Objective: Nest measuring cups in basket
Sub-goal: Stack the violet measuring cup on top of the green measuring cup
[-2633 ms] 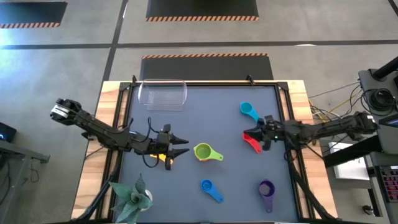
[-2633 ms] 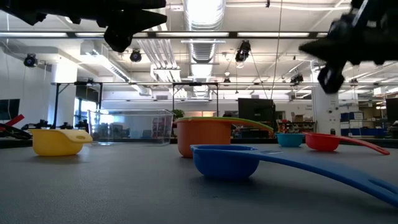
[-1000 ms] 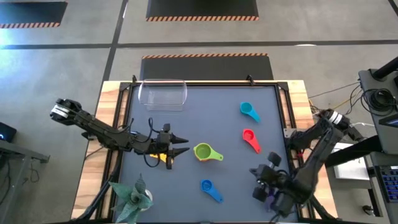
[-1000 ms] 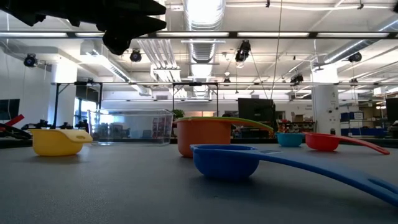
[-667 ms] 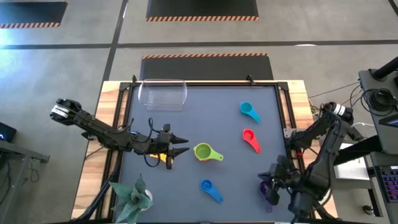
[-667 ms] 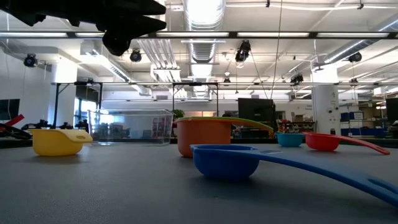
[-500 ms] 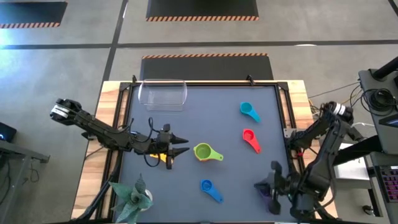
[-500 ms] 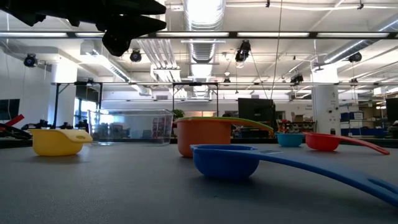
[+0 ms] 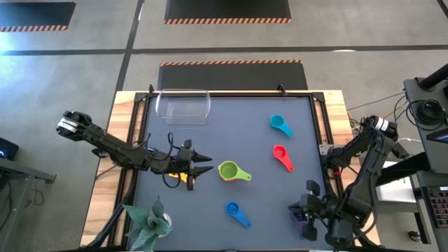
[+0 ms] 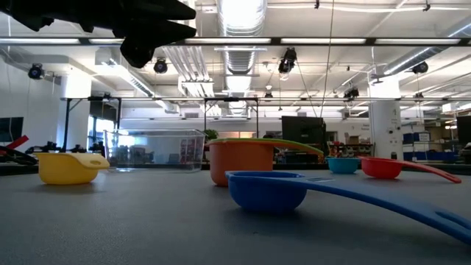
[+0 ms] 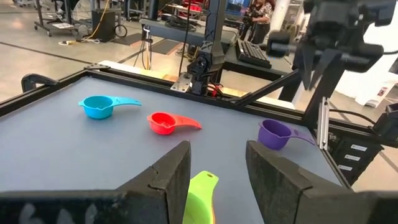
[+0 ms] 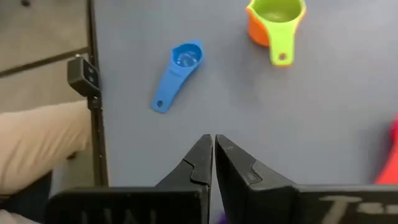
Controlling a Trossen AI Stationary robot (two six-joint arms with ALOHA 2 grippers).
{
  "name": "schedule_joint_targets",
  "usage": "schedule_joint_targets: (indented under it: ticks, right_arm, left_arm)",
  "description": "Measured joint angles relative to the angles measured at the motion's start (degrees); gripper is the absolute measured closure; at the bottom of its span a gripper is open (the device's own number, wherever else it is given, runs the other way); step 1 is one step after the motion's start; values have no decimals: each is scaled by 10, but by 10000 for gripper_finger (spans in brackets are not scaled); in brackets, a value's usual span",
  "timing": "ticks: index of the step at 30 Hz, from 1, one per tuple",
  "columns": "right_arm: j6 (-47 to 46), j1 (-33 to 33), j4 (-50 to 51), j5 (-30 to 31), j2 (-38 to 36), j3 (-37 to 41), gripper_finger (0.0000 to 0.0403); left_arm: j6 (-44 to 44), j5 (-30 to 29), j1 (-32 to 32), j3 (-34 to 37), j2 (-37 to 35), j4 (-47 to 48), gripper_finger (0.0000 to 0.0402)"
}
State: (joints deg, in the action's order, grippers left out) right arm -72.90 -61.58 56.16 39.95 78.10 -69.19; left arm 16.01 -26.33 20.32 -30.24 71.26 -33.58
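Note:
The clear basket (image 9: 183, 106) stands at the far left of the mat. The green cup (image 9: 228, 170) sits inside the orange cup (image 10: 239, 162) at mid-table. The teal cup (image 9: 280, 125) and the red cup (image 9: 282, 156) lie on the right, and the blue cup (image 9: 236, 213) lies near the front. My left gripper (image 9: 204, 166) is open and hovers left of the green cup, above the yellow cup (image 9: 186, 179). My right gripper (image 12: 213, 149) is shut and empty, pointing down above the purple cup (image 11: 277, 134) at the near right.
A small artificial plant (image 9: 148, 224) stands at the near left corner. Black frame rails (image 9: 323, 126) run along the table's edges. In the left wrist view a person (image 11: 261, 11) shows in the room beyond the table. Bare mat lies between the basket and the cups.
My right gripper has moved a long way from the red cup toward the table's near right corner and is still moving above the purple cup, still shut. The cups have stayed where they were.

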Motion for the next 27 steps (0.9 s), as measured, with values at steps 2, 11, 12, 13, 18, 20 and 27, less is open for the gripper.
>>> schedule_joint_targets:
  ticks: [2,11,12,13,18,20,27]
  right_arm:
    - [0,1,48,3,-2,-31,394]
    - [-34,9,205,-27,-11,-125,394]
    - [-51,8,223,-41,-12,-127,394]
    - [-74,8,242,-51,-15,-127,394]
    - [-156,6,304,-118,-35,-90,394]
    - [-177,5,299,-132,-48,-61,394]
    - [-197,3,217,-174,-104,55,394]
  left_arm:
    - [1,0,0,0,0,0,264]
    - [10,0,0,0,0,2,264]
    - [10,0,0,0,0,2,264]
    - [10,0,0,0,0,2,264]
    - [13,0,0,0,0,2,264]
    - [13,0,0,0,0,3,264]
    - [12,0,0,0,0,3,264]
